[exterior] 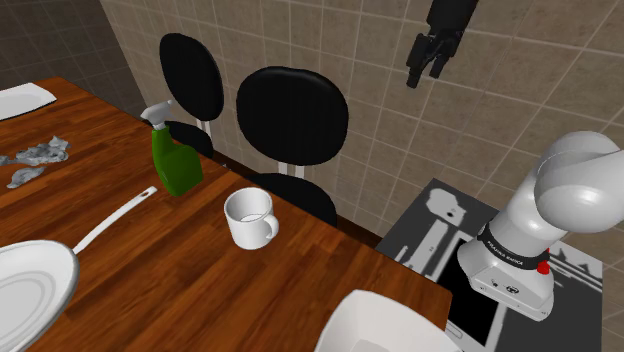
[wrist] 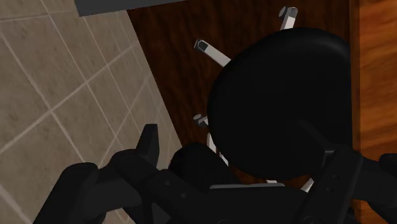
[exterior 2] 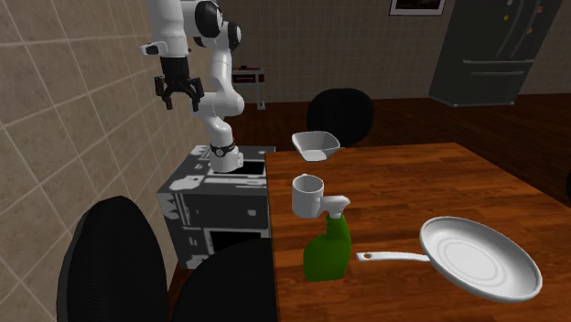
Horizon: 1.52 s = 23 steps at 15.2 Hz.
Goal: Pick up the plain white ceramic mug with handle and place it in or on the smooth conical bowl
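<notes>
Bowl point(exterior: 385, 325) sits at the tabletop's point(exterior: 200, 275) near edge; fingers point(exterior: 414, 72) hang spread and empty, likely readied for the mug point(exterior: 250, 216).

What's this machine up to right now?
A white robot arm is meant to put the white mug into the white bowl. Nothing is held yet: its gripper hangs high above the black chairs, fingers open. The mug sits on the wooden table beside a green spray bottle.
</notes>
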### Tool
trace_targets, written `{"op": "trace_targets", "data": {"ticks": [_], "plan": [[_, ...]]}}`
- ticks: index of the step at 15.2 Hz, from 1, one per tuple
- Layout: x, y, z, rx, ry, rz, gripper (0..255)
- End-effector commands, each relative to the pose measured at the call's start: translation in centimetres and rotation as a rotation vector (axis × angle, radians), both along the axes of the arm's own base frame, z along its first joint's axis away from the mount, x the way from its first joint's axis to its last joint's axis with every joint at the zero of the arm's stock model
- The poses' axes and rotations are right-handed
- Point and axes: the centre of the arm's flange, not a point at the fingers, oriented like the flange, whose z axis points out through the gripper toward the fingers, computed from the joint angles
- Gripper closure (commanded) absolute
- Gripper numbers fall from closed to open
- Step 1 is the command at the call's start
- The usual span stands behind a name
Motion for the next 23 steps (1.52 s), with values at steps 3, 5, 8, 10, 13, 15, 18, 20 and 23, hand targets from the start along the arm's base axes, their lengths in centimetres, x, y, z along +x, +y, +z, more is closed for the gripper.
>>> {"op": "trace_targets", "data": {"ticks": [3,5,8,10,13,15,18,20,23], "plan": [[0.9,2.2,-1.1,0.000,-0.003,0.007,0],[1.7,4.4,-2.3,0.001,-0.005,0.014,0],[2.9,7.7,-4.0,0.002,-0.009,0.025,0],[3.7,9.9,-5.1,0.002,-0.012,0.032,0],[4.9,13.3,-6.8,0.003,-0.015,0.043,0],[5.7,15.5,-7.9,0.003,-0.018,0.050,0],[6.8,18.9,-9.5,0.004,-0.022,0.060,0],[7.6,21.1,-10.7,0.004,-0.024,0.068,0],[8.6,24.5,-12.3,0.005,-0.028,0.078,0]]}}
